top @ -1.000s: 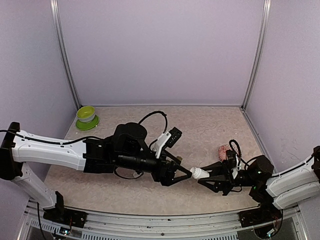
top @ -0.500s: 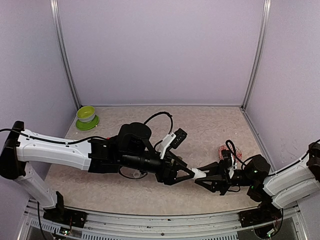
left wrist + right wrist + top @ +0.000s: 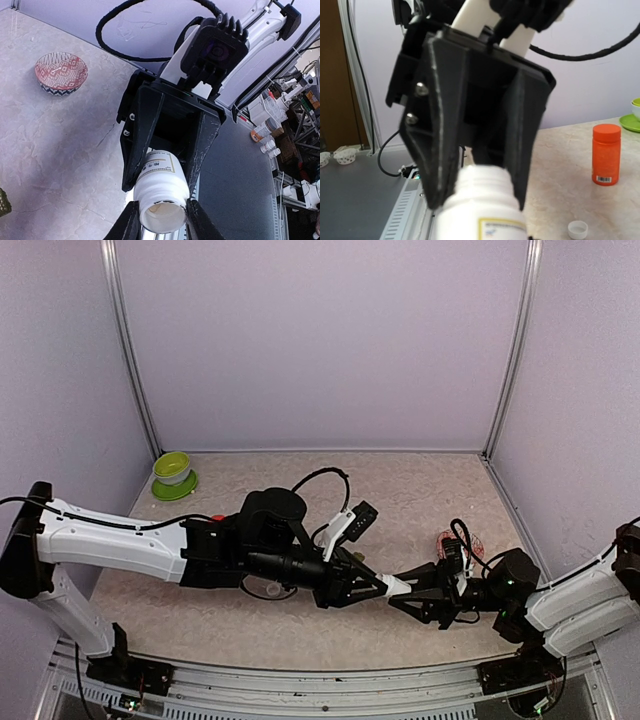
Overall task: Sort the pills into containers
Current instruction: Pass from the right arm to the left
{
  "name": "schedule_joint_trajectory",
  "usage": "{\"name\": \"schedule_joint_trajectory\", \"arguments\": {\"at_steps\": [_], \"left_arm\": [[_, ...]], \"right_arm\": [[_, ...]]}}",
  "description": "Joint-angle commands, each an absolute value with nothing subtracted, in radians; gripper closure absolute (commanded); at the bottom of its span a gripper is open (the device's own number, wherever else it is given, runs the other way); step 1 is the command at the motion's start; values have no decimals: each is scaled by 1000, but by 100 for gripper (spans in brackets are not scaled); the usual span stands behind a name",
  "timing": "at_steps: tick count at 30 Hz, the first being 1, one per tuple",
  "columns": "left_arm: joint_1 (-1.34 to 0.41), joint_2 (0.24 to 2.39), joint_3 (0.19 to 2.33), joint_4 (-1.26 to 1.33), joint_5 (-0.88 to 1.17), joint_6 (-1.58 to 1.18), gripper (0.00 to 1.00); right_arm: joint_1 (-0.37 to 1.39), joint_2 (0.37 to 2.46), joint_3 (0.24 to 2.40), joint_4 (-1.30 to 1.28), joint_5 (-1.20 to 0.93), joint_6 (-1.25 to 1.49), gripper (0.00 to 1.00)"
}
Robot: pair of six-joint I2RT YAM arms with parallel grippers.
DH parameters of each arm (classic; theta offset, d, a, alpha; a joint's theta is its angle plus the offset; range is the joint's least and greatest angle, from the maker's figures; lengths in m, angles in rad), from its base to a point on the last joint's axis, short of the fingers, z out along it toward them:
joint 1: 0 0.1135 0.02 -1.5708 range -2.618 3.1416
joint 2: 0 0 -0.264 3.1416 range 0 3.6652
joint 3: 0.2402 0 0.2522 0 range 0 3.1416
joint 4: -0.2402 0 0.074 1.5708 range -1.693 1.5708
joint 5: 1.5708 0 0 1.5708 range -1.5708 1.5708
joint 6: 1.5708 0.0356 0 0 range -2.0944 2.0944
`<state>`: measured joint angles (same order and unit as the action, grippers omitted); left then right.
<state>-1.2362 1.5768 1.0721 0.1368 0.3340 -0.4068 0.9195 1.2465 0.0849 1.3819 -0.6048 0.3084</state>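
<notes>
A white pill bottle point(image 3: 397, 586) hangs level above the table's front middle, between my two grippers. My right gripper point(image 3: 160, 189) is shut on its labelled body point(image 3: 159, 167). My left gripper point(image 3: 162, 226) has a finger on each side of the bottle's uncapped neck, touching it. The open mouth point(image 3: 161, 216) faces the left wrist camera; no pills show. In the right wrist view the bottle point(image 3: 480, 215) fills the bottom, with the left gripper point(image 3: 477, 197) clasping its neck. The containers do not show clearly; a dark green corner point(image 3: 2, 202) lies at the frame edge.
An orange bottle point(image 3: 606, 155) stands on the table with a loose white cap point(image 3: 577, 229) near it. A red patterned bowl point(image 3: 61, 72) sits by the right arm. A lime-green bowl point(image 3: 172, 468) stands on a saucer at the back left corner.
My left gripper has slid right onto the bottle's neck and its fingers have come together on it. The right gripper has kept its hold and edged slightly left.
</notes>
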Motion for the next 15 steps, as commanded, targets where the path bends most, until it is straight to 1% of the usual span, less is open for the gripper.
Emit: {"name": "schedule_joint_trajectory", "arguments": {"at_steps": [1, 2, 5, 8, 11, 12, 13, 15], "left_arm": [[-1244, 1596, 1100, 170, 343, -401, 78], [-1244, 1598, 1099, 171, 344, -401, 81], [-1244, 1600, 1100, 175, 347, -403, 83], [-1244, 1598, 1098, 175, 341, -403, 85], [-1243, 1597, 1095, 173, 334, -404, 85], [-1244, 1596, 1094, 170, 327, -406, 85], [-1243, 1593, 1093, 164, 316, -406, 85], [-1244, 1587, 1088, 153, 296, -404, 85]], "right_arm": [[914, 1243, 101, 1404, -600, 310, 75], [914, 1244, 99, 1404, -600, 309, 75], [914, 1244, 97, 1404, -598, 309, 74], [915, 1243, 96, 1400, -594, 309, 70], [915, 1243, 101, 1387, -587, 305, 61], [915, 1243, 103, 1380, -584, 303, 56], [914, 1242, 105, 1372, -578, 302, 50], [915, 1240, 109, 1353, -566, 300, 41]]}}
